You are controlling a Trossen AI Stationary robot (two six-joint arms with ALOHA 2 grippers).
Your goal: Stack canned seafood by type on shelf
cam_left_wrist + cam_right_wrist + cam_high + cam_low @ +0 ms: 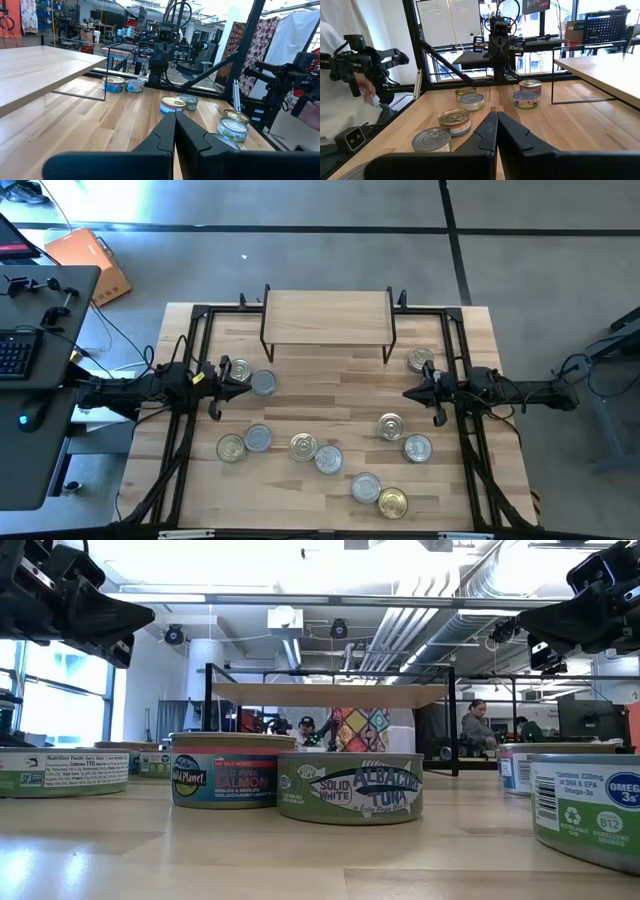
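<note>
Meanwhile, tins (303, 446) before bare shelf (327, 317)

Left arm reaching in level from its side, left gripper (246, 372) hanging above the table with fingers pressed together and holding nothing, right arm mirroring it from the opposite side, right gripper (408, 393) likewise pinched closed and empty, tips pointing toward each other

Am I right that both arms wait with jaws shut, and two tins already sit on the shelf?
Not quite: the high view shows the shelf bare, with every tin, such as the gold-lidded one, on the tabletop. Both arms do wait with jaws shut.
</note>
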